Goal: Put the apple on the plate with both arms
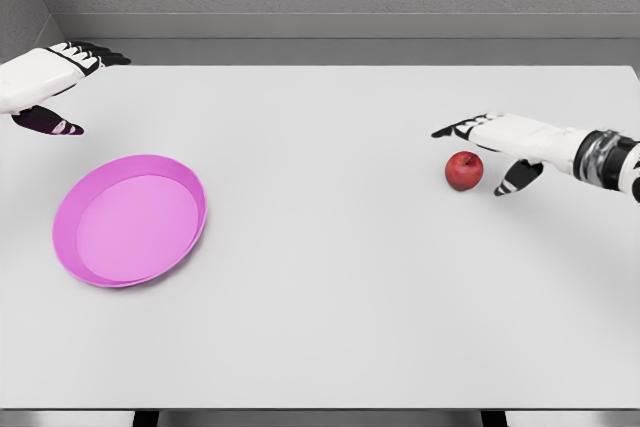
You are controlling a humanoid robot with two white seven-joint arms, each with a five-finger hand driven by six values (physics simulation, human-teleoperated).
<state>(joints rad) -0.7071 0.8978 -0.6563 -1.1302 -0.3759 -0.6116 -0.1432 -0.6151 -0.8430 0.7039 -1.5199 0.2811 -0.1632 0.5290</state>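
Right robot hand (500, 152) is spread open over the bench (330, 297) and holds nothing. Its fingers point left and its thumb hangs down. Just beside it, a little to the left and below the fingers, sits the red apple (464, 170), not yet held. Well apart, far to the left, lies the pink plate (180, 247). Left robot hand (45, 87) waits open and empty near the plate, so the right one is much nearer the apple.

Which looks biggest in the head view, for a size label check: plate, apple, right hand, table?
1. table
2. plate
3. right hand
4. apple
The hand's edge at the wrist is vague, but it clearly looks larger than the apple.
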